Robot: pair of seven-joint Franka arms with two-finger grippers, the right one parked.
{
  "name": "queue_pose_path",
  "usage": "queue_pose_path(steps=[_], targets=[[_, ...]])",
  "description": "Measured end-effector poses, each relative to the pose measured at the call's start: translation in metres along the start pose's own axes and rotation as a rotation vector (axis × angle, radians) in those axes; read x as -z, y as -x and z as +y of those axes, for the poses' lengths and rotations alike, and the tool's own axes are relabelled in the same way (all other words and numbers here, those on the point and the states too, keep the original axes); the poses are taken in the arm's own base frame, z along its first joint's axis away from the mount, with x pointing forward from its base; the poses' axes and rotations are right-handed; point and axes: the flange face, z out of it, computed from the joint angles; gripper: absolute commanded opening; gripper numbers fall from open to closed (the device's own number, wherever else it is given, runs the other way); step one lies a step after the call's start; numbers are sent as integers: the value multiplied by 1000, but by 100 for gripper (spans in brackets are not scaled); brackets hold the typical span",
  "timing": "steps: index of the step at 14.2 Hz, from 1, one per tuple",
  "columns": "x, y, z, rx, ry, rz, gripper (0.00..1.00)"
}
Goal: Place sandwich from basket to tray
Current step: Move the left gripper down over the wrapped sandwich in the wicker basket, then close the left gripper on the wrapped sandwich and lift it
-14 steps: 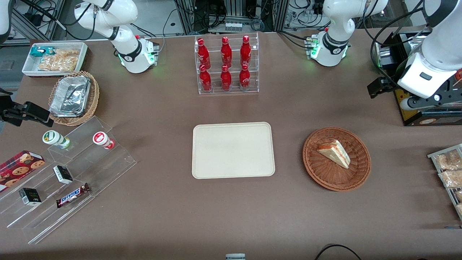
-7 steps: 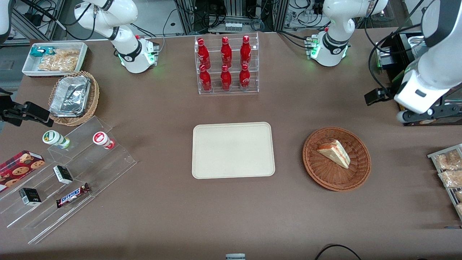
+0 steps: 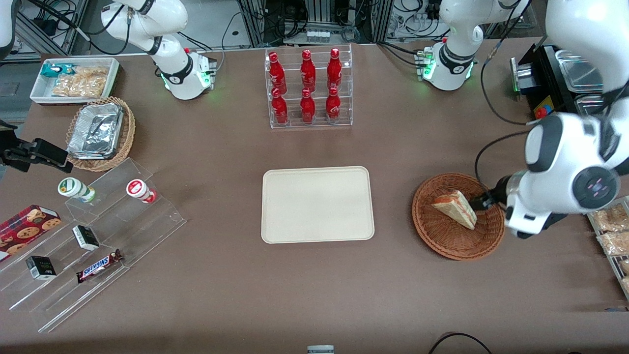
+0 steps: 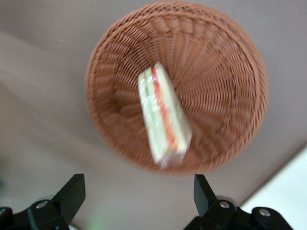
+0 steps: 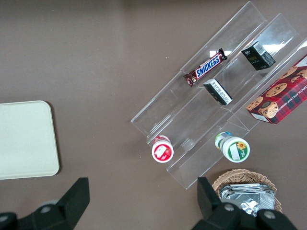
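A robotics lab is showing here, dressed up as a snack shop: white robot arm bases (image 3: 185,73) are sitting bolted on a wide brown table (image 3: 221,147), cables and metal equipment racks (image 3: 319,19) are crowding its edge, and red bottles are standing in a clear acrylic display rack (image 3: 308,88) near clear stepped acrylic snack shelves (image 3: 93,246).

The tool (image 4: 136,199) hangs above the basket (image 3: 444,244) with its two fingers spread wide, nothing between it and the sandwich (image 3: 455,208) lying in the basket. Bare surface (image 3: 393,206) separates basket and tray (image 3: 317,205), with no object standing there. The bottle rack (image 3: 308,88) stands farther from the front camera, well apart.
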Motion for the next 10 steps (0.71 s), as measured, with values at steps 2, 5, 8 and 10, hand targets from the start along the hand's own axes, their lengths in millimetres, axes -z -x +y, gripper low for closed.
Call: queue_pose_path(steps=[2,5,8,10], targets=[[-41,-17,12,78,3,-19,100],[-90,-26,24,162,22,-21,100],[-131,-19,25,215,35,-14,100],[-149,-13,22,224,30,-21,100]])
